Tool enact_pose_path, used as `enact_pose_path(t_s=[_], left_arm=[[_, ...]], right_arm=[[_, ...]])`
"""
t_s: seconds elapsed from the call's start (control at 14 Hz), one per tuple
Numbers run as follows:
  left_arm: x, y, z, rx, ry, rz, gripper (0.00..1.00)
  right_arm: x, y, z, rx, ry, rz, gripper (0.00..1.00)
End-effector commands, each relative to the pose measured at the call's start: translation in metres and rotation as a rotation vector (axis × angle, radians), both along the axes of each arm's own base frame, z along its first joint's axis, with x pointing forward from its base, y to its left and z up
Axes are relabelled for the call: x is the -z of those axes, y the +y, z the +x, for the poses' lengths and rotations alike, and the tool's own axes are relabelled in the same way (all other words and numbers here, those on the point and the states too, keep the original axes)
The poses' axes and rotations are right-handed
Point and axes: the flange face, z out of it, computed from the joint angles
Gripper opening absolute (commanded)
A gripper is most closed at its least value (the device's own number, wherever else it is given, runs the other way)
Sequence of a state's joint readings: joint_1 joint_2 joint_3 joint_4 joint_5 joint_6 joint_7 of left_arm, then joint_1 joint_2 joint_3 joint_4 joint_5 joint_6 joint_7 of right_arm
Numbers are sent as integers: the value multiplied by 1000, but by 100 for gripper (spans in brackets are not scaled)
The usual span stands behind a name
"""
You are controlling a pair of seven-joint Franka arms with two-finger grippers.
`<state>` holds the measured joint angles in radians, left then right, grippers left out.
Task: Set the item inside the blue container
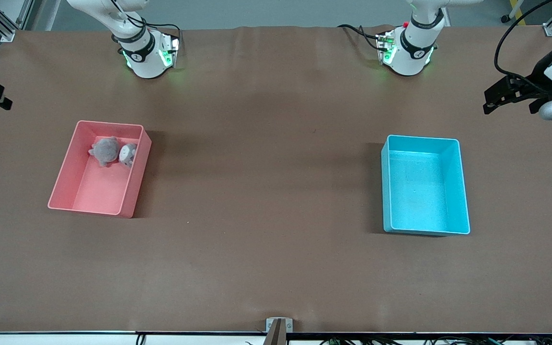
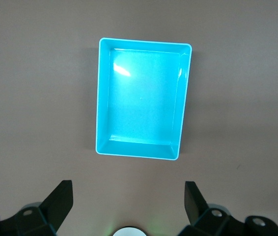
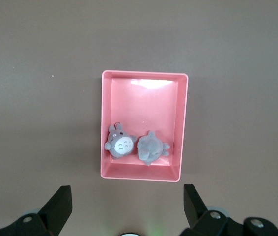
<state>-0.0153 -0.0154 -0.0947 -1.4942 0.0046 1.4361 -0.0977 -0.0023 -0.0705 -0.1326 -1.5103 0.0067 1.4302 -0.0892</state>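
Observation:
The blue container [image 1: 424,184] [image 2: 141,98] stands with nothing in it toward the left arm's end of the table. Two grey plush toys, one showing a white belly [image 1: 127,154] [image 3: 121,144] and one turned face down [image 1: 104,150] [image 3: 151,148], lie side by side in the pink bin [image 1: 94,196] [image 3: 144,174]. My left gripper [image 1: 489,106] [image 2: 128,196] hangs high over bare table beside the blue container, open and holding nothing. High over bare table beside the pink bin, my right gripper [image 1: 4,101] [image 3: 127,199] is open too, also with nothing in it.
The brown table [image 1: 266,191] stretches wide between the two bins. A small metal bracket [image 1: 279,326] sits at the table's edge nearest the front camera. Both arm bases [image 1: 146,55] [image 1: 408,50] stand along the edge farthest from that camera.

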Motion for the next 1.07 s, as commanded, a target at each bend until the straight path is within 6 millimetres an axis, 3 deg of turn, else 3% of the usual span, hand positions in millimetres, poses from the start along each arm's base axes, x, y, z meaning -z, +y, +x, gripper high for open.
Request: enact_pose_path(t_s=[0.0,0.5,1.0], left_arm=[[-1,2,1,7,-4,0,100],[-4,4,2,-4,-12,3,100],[0,5,2,-10,-2,3,100]], right_arm=[[-2,-1,-9,-8,43,-6,100],[0,23,-10,44,79,7,100],[-15,21,-19,22,79,69,100]])
